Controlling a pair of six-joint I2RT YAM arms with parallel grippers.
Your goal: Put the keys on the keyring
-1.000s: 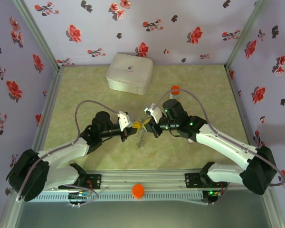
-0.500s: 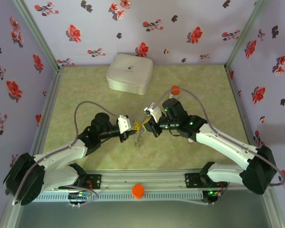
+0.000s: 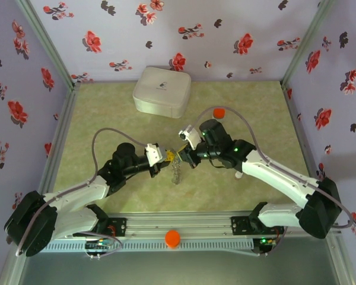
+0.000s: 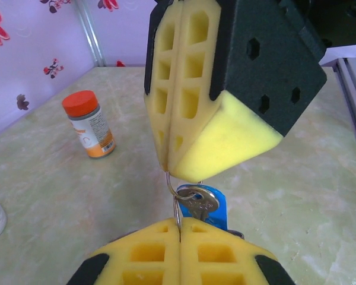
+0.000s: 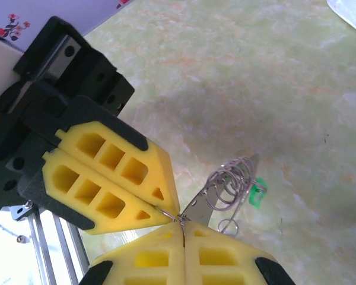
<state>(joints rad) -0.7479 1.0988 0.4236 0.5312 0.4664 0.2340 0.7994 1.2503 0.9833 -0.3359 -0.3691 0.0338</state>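
Change from a second ago: right wrist lifted slightly toward upper centre of top view, left arm drawn in. Pinch point at mid-frame barely shifted. Likely a fine adjustment during threading, not a regrasp.

- Left jaws, right jaws: both closed tip to tip, pinching same wire.
- Keyring: thin grey wire in springy coils, dangling below pinch over marbled green desk.
- Blue key: plastic head, bright metal, hanging at wire between jaws.
- Green key: beside coils.
- Pads: yellow foam, honeycombed.
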